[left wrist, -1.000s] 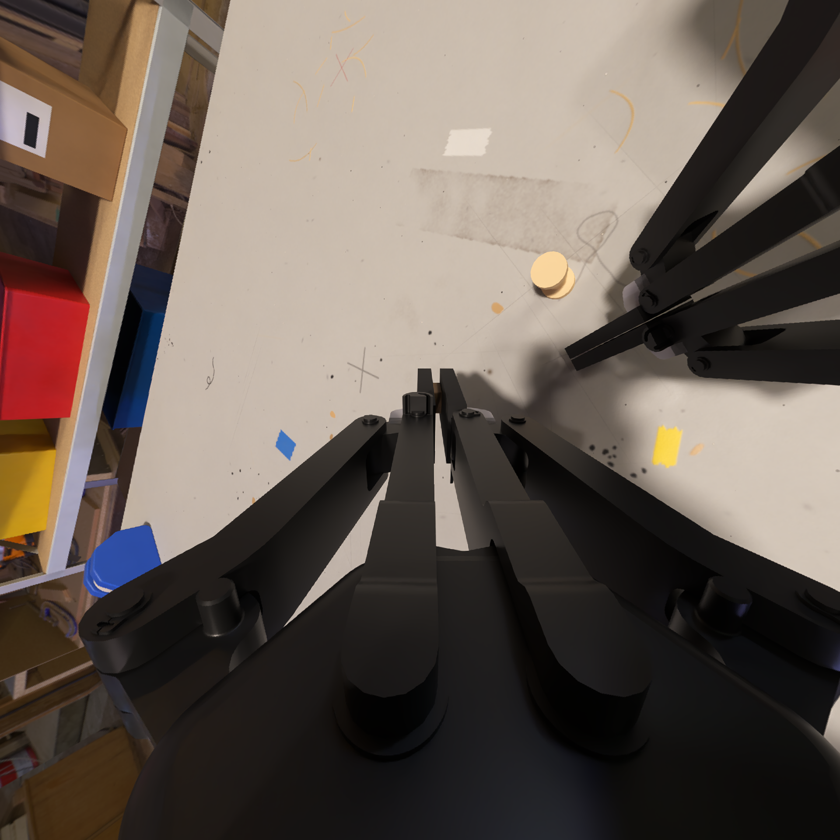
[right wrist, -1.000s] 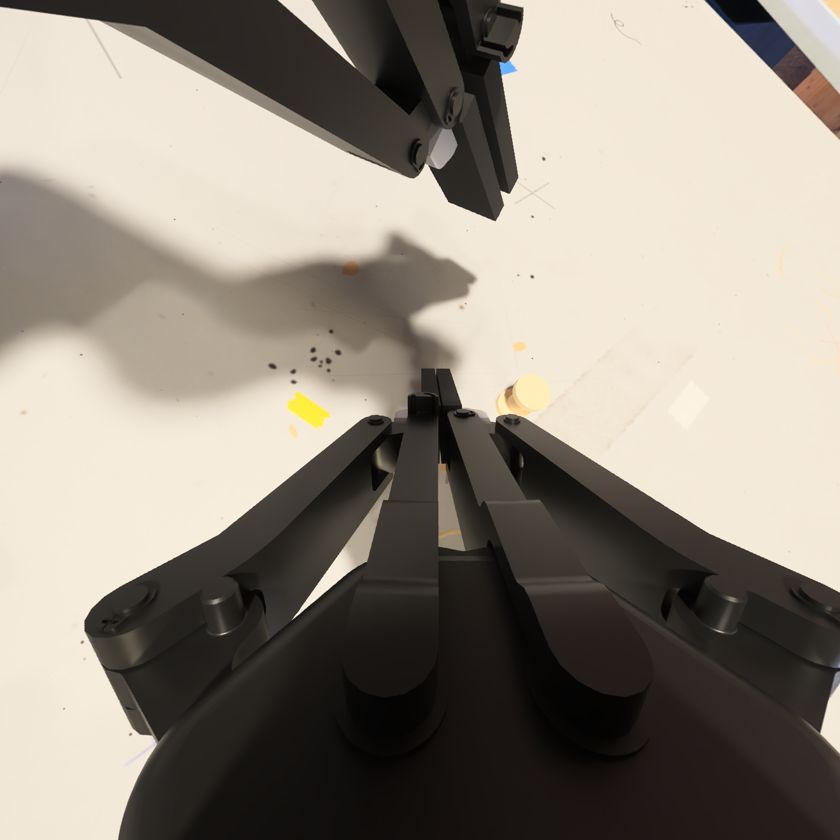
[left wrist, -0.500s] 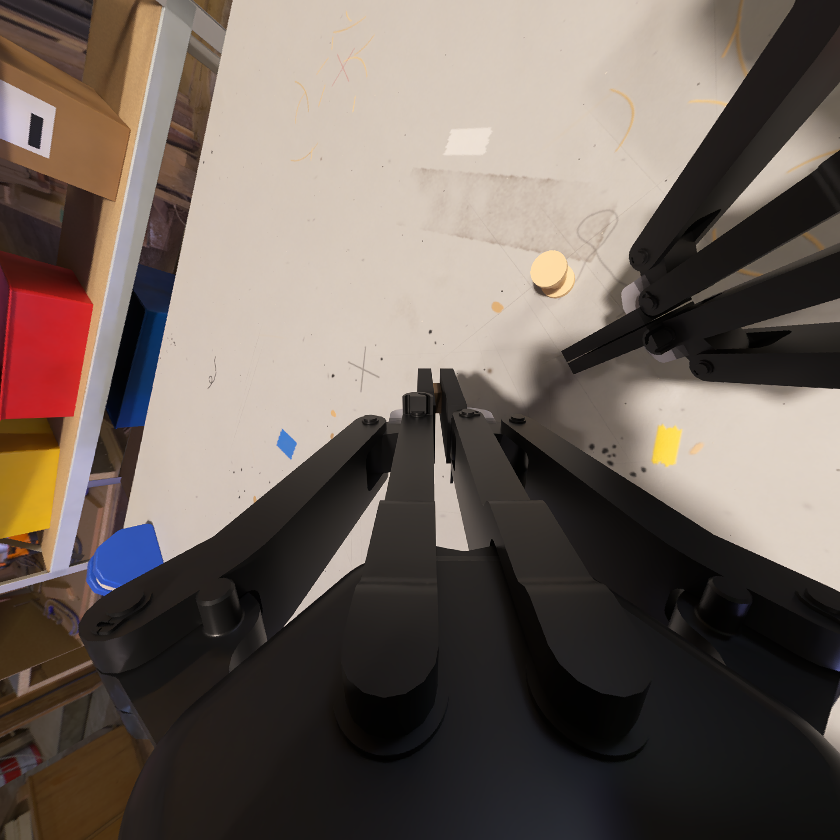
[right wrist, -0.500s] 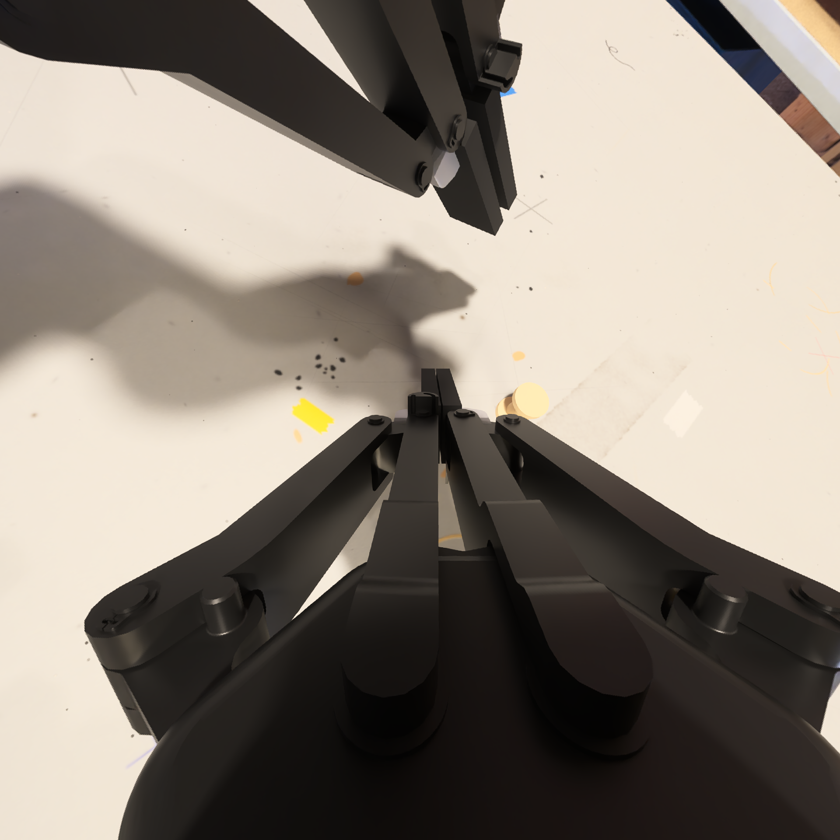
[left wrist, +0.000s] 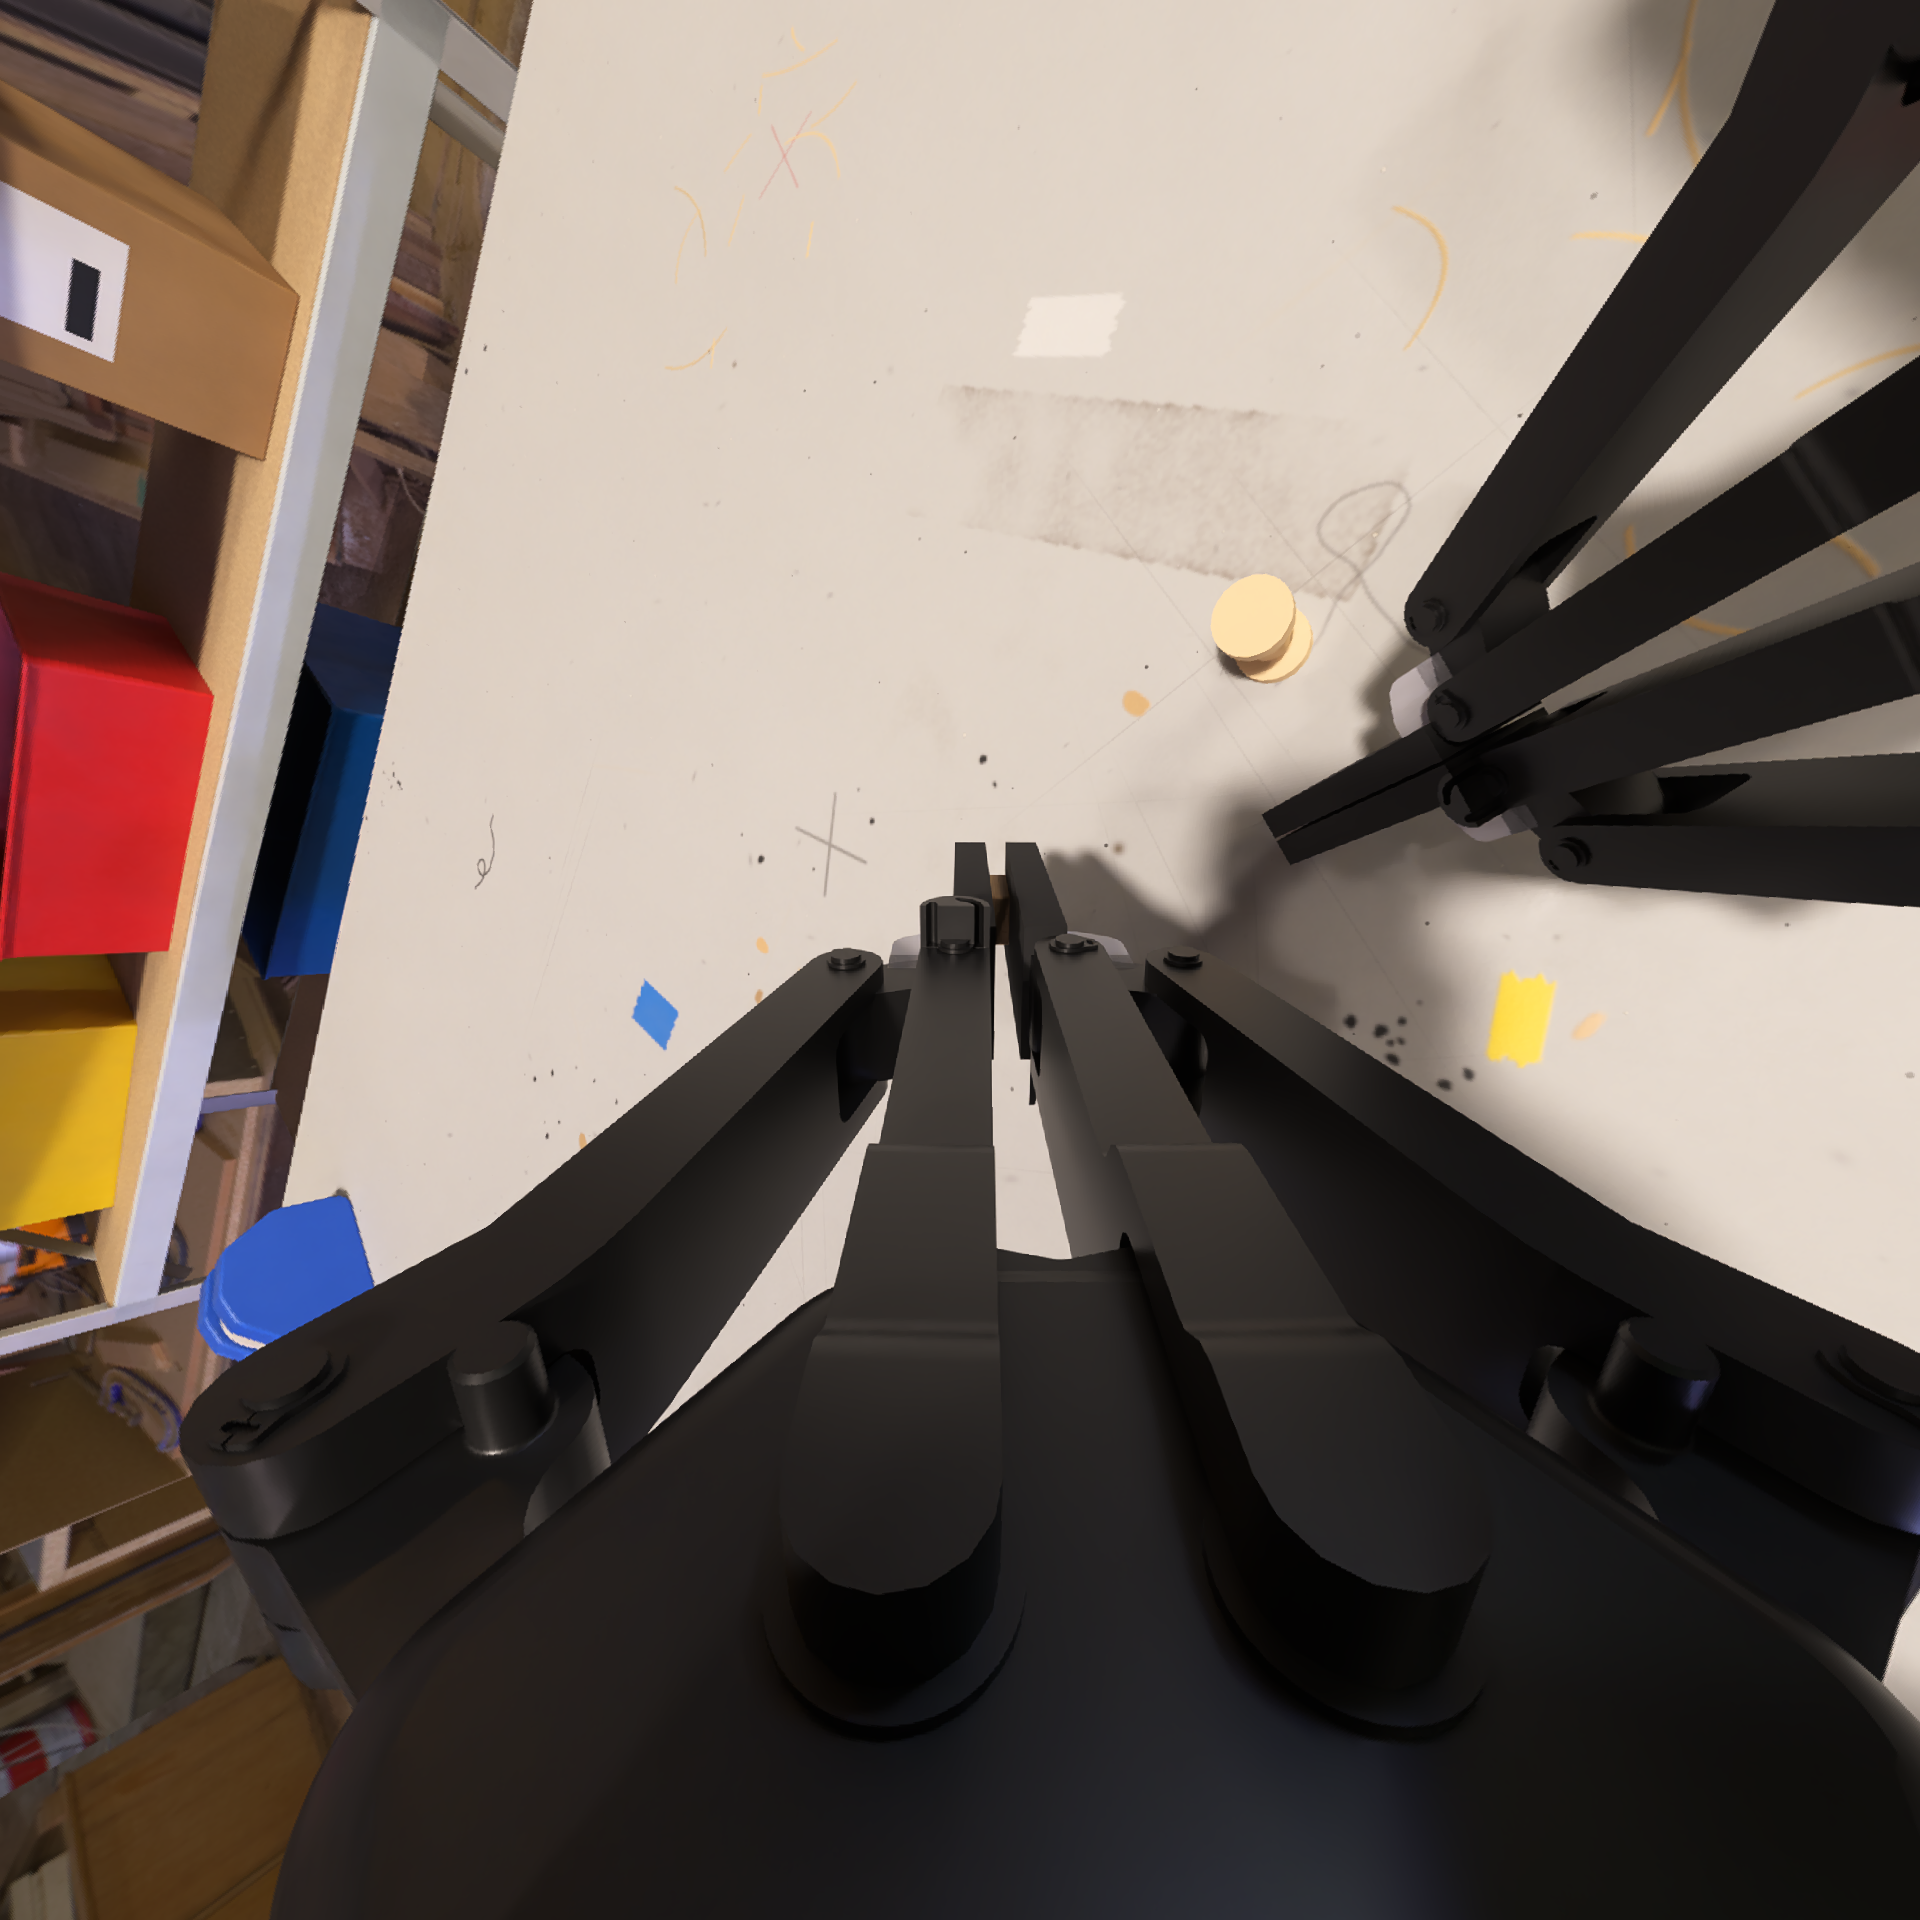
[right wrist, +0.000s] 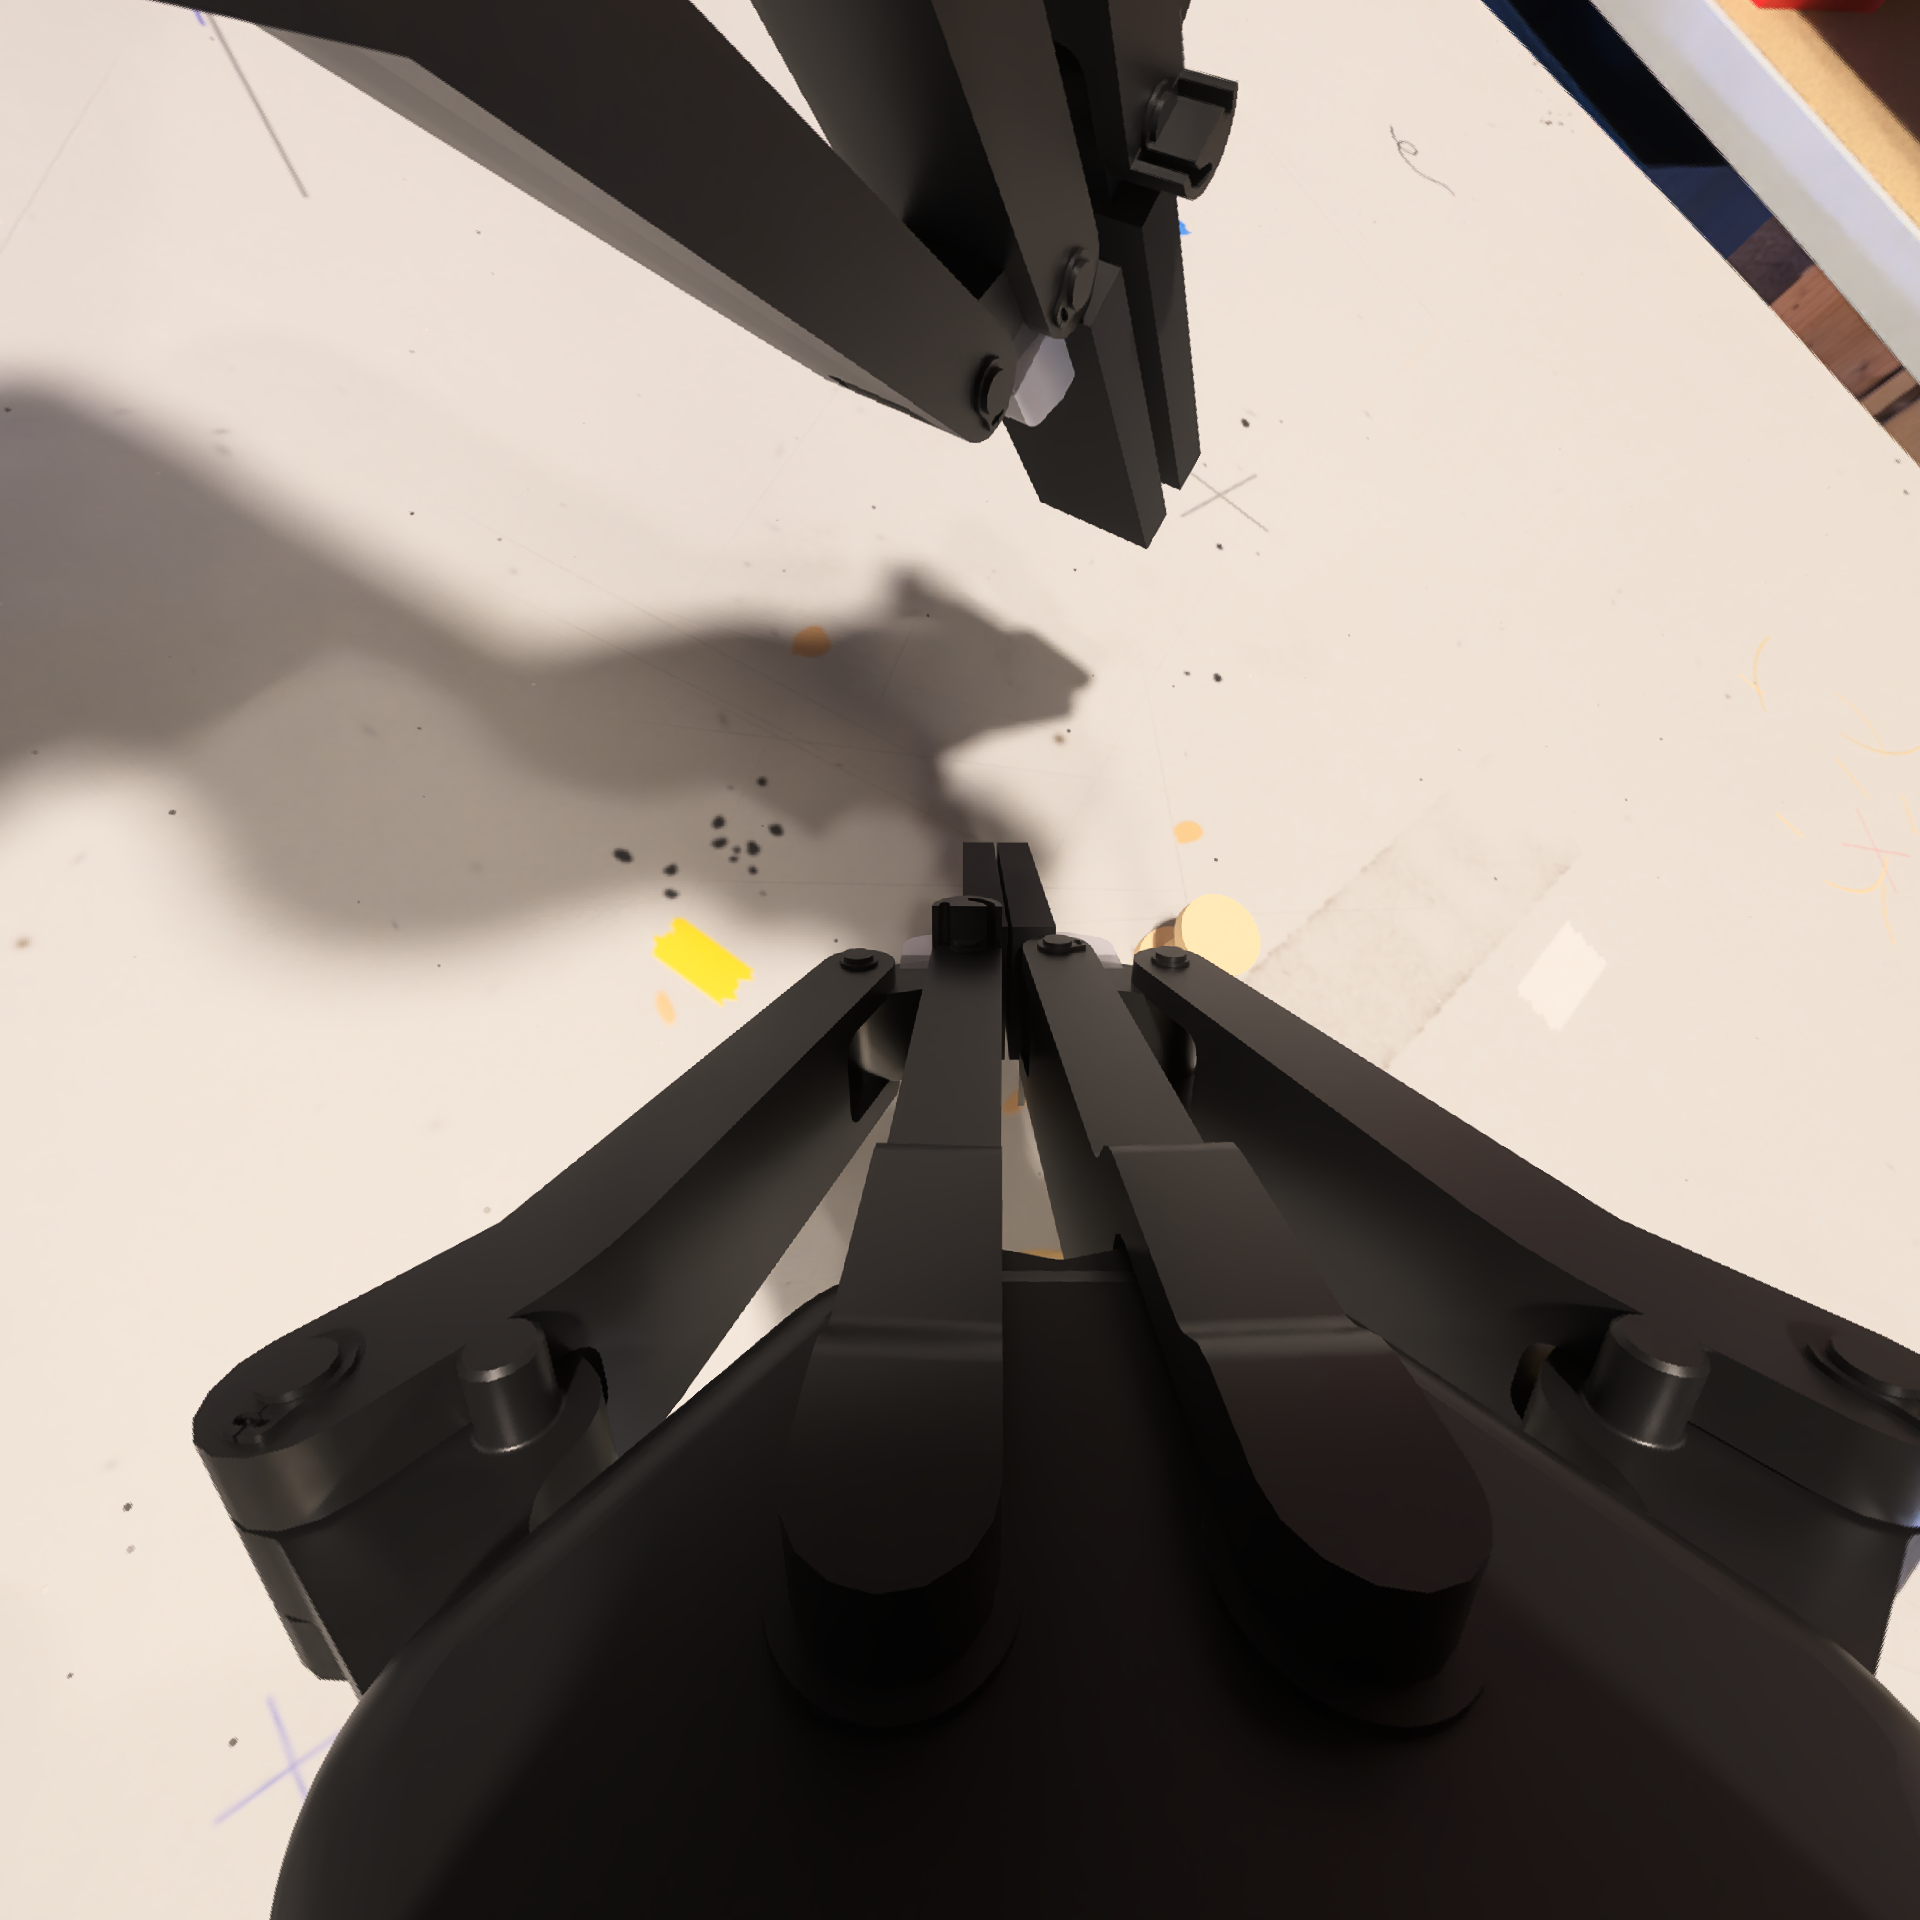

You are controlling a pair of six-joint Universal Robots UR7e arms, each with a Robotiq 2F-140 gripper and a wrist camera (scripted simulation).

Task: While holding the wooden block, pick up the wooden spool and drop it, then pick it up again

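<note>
The spool (left wrist: 1257,629) stands on end on the table (left wrist: 831,520), pale wood with a round top face and a wider flange below. It lies free, touching neither gripper. In the right wrist view the spool (right wrist: 1210,932) shows just right of the right gripper's tips, partly hidden behind a finger link.

The block (left wrist: 1000,890) is a small brown sliver between the fingers of the left gripper (left wrist: 995,868). The fingers are closed down on it, almost together, with only that narrow piece of wood showing in the gap. It is held above the table; the gripper's shadow falls just right of the tips.

The right gripper (right wrist: 995,868) has its fingers pressed together with nothing between them. In the left wrist view the right gripper (left wrist: 1280,831) reaches in from the right edge, its tips near the spool but apart from it, closer to the camera than the spool. In the right wrist view the left gripper (right wrist: 1148,509) comes down from the top, tips above the table.

On the table lie a yellow tape piece (left wrist: 1519,1016), a blue tape piece (left wrist: 655,1013) and a white tape piece (left wrist: 1070,324), plus a grey smudge (left wrist: 1143,478) beside the spool. Left of the table stands a shelf (left wrist: 260,623) with a red box (left wrist: 99,774), a yellow box (left wrist: 57,1091) and a cardboard box (left wrist: 135,281).
</note>
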